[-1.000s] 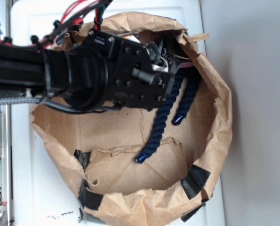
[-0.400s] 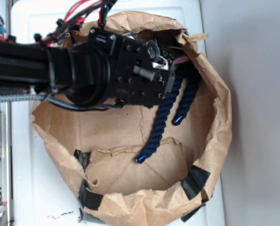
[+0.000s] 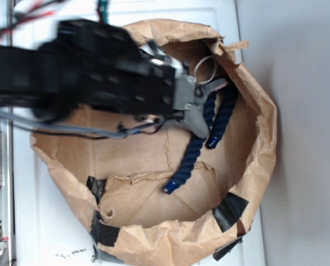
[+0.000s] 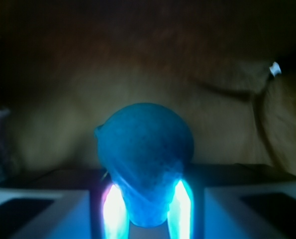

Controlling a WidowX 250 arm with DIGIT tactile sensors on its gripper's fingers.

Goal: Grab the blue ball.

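In the wrist view the blue ball (image 4: 145, 144) fills the middle of the frame, teal and round, and it is squeezed between my two brightly lit fingers (image 4: 113, 209). My gripper (image 4: 145, 199) is shut on it, in front of dim brown paper. From the exterior view, the gripper (image 3: 201, 108) hangs over the far part of the paper bag (image 3: 253, 166), its grey fingers (image 3: 188, 94) pointing right above the rope. There the ball is hidden behind the fingers and the arm.
A long dark navy twisted rope (image 3: 189, 158) lies looped on the bag's floor, just under and right of the gripper. The bag's rolled paper rim stands up all round, with black tape patches (image 3: 228, 210) at the front. A wire ring (image 3: 206, 69) sits near the back rim.
The arm has swung and risen, now blurred and larger in the exterior view. The gripper has come out of the back corner, its grey fingers now showing. The rope has shifted a little.
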